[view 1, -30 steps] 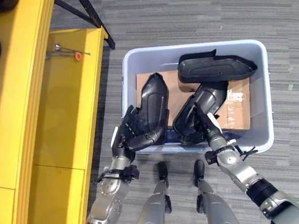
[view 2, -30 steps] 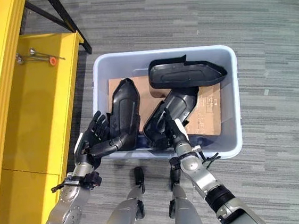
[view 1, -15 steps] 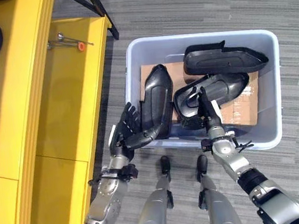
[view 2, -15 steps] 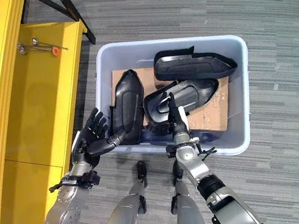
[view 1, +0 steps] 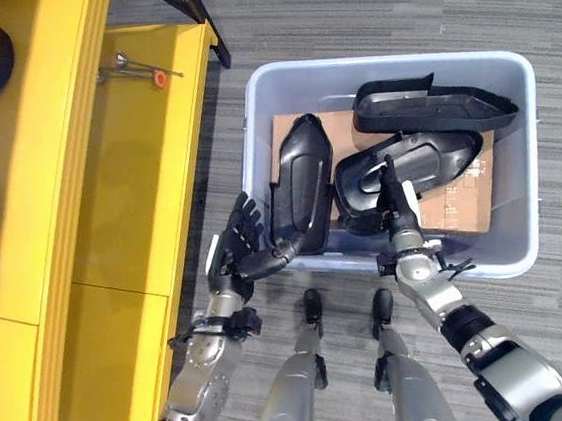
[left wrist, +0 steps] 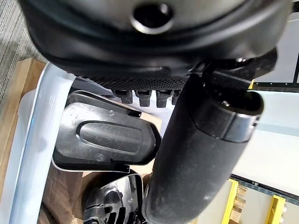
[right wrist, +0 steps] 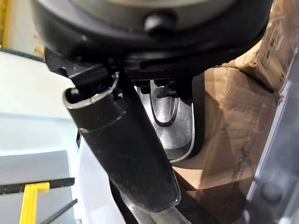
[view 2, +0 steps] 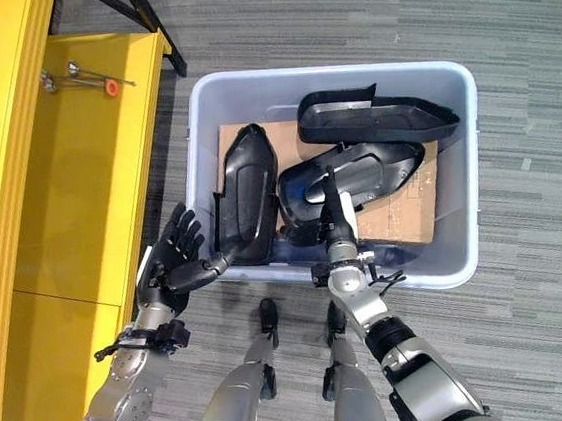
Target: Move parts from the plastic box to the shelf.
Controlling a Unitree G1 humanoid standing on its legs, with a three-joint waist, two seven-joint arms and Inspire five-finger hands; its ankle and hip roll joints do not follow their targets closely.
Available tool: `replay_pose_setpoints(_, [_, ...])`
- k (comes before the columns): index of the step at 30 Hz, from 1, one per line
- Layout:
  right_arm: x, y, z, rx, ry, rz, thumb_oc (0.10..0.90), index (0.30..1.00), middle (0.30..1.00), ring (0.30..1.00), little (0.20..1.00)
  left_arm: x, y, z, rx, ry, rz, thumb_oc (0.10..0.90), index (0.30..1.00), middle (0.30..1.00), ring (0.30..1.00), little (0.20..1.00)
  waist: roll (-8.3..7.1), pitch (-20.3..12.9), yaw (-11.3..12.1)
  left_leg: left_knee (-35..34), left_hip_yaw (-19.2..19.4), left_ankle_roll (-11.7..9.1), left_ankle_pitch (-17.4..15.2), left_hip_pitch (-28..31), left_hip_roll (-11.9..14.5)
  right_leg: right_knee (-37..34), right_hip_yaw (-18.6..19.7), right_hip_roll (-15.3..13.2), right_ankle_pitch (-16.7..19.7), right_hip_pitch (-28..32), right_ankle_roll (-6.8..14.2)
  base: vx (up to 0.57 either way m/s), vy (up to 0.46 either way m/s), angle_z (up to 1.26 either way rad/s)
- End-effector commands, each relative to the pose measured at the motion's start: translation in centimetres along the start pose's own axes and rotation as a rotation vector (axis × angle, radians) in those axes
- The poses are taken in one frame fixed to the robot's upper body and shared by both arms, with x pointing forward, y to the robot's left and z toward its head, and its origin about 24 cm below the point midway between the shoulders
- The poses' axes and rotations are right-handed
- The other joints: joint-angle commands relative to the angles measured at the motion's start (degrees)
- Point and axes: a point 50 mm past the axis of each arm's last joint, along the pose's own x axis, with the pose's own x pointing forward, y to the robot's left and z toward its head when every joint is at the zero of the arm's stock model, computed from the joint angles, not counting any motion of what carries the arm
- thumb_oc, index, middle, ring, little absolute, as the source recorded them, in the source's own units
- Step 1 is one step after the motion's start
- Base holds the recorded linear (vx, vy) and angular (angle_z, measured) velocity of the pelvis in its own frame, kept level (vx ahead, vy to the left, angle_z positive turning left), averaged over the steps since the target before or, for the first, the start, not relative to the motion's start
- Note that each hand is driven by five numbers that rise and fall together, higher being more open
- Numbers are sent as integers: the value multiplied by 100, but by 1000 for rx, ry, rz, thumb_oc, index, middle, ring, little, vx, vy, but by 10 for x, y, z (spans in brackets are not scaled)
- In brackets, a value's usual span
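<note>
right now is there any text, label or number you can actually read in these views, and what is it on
No text can be read.
Cardboard sheet in the grey plastic box: dark print near its right end, too small and blurred to read.
Black plastic parts: no legible marking.
Yellow shelf: no writing visible; the orange-tipped metal tool on it bears no legible mark.

No readable text, labels or numbers.
Faint dark print is seen on the cardboard sheet in the plastic box, just beyond the right hand, but nothing on it can be made out.
</note>
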Motion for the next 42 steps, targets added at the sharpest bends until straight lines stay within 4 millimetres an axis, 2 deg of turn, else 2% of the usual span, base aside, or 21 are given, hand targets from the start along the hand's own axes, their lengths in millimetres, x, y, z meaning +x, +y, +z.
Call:
replay_pose_setpoints(1, [-8, -6, -39, -120, 190, 31, 900, 1000, 1000, 1000, 1000, 4, -11, 35, 3, -197, -74, 900, 1000, 1000, 1000, 1000, -131, -112, 126, 164, 177, 79, -455, 115, -166, 309, 97, -727, -90, 6, 554, 0, 0, 0])
replay_pose_setpoints(7, [-15, -29, -57, -359, 211, 89, 900, 1000, 1000, 1000, 1000, 4, -8, 37, 19, -210, -72, 900, 1000, 1000, 1000, 1000, -215, -111, 60, 160, 186, 67, -467, 130, -132, 328, 95, -711, -113, 8, 556, 0, 0, 0])
replay_pose_setpoints(13, [-23, -75, -80, -556, 297, 71, 900, 1000, 1000, 1000, 1000, 3, -3, 38, 27, -210, -81, 900, 1000, 1000, 1000, 1000, -274, -113, 17, 156, 164, 53, -470, 137, -113, 368, 88, -701, -130, -8, 563, 2, -4, 1])
replay_pose_setpoints(16, [-27, -94, -91, -612, 361, 58, 900, 1000, 1000, 1000, 1000, 4, -4, 38, 28, -208, -95, 900, 1000, 1000, 1000, 1000, -261, -118, 23, 144, 136, 43, -465, 145, -106, 377, 86, -697, -140, -6, 563, 0, 0, 0])
replay_pose_setpoints(17, [-27, -94, -91, -612, 360, 58, 900, 1000, 1000, 1000, 1000, 4, -4, 38, 28, -208, -95, 900, 1000, 1000, 1000, 1000, -258, -117, 23, 143, 136, 43, -465, 146, -106, 378, 86, -697, -140, -6, 563, 0, 0, 0])
replay_pose_setpoints(23, [-40, -124, -108, -709, 467, 54, 900, 1000, 1000, 1000, 1000, 6, -3, 37, 37, -202, -104, 900, 1000, 1000, 1000, 1000, -237, -146, 16, 144, 110, 21, -469, 171, -91, 401, 73, -683, -175, 6, 558, 0, 0, 0])
replay_pose_setpoints(27, [-53, -148, -120, -695, 569, -16, 900, 1000, 1000, 1000, 1000, 6, -4, 38, 37, -203, -114, 900, 1000, 1000, 1000, 1000, -200, -193, 37, 124, 79, 18, -472, 206, -83, 385, 61, -678, -200, 40, 559, 12, -23, 4])
replay_pose_setpoints(31, [-55, -157, -119, -652, 570, -70, 900, 1000, 1000, 1000, 1000, 6, 0, 38, 44, -202, -100, 900, 1000, 1000, 1000, 1000, -219, -205, 0, 107, 78, 16, -477, 229, -78, 379, 77, -667, -210, 49, 556, 5, -9, 4])
replay_pose_setpoints(37, [-50, -149, -107, -561, 463, -70, 900, 1000, 1000, 1000, 1000, 3, 8, 39, 53, -202, -52, 900, 1000, 1000, 1000, 1000, -336, -229, -137, 70, 121, 7, -474, 274, -42, 387, 119, -639, -219, 43, 544, 0, 0, 0])
replay_pose_setpoints(39, [-49, -145, -99, -526, 404, -63, 900, 1000, 1000, 1000, 1000, 1, 12, 40, 60, -202, -34, 900, 1000, 1000, 1000, 1000, -380, -236, -188, 63, 129, 6, -478, 292, -29, 395, 128, -632, -226, 41, 540, 0, 0, 0])
replay_pose_setpoints(42, [-46, -149, -76, -459, 281, -107, 900, 1000, 1000, 1000, 1000, -2, 20, 42, 68, -206, -3, 900, 1000, 1000, 1000, 1000, -469, -253, -297, 60, 141, 16, -505, 329, -16, 440, 178, -622, -239, 29, 539, 6, -6, -7])
